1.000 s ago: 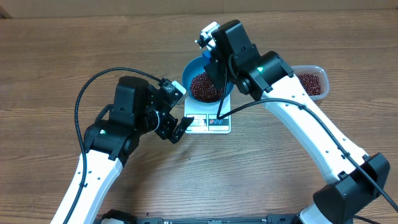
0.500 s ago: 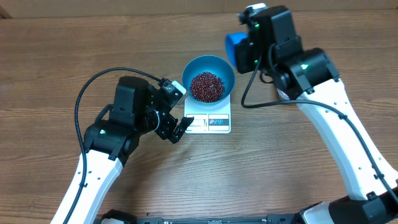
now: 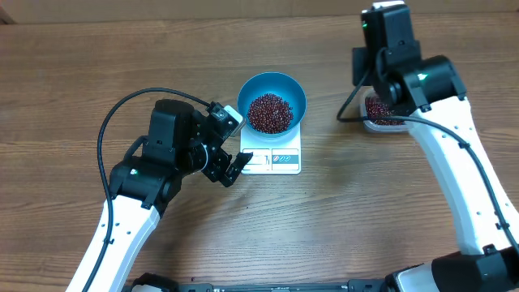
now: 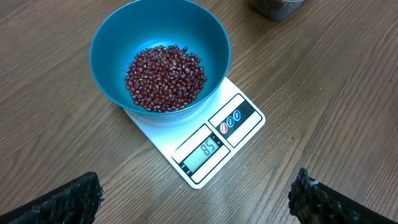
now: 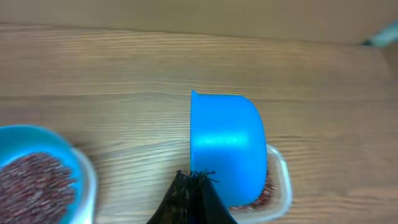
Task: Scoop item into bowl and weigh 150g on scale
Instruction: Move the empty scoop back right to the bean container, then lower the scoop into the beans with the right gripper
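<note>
I count one blue bowl (image 3: 285,84), one white kitchen scale (image 3: 276,159), one clear plastic tub (image 5: 281,179) and one blue scoop (image 5: 227,146). The red-brown beans (image 4: 165,68) lie in two heaps, far too many to count singly. There are two end effectors, the left end effector (image 3: 229,169) and the right end effector (image 5: 196,194), over one wooden counter (image 3: 65,89).

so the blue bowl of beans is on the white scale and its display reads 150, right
No. The bowl of beans is on the white scale, but its display reads 85, not 150; the left wrist view shows it.
</note>
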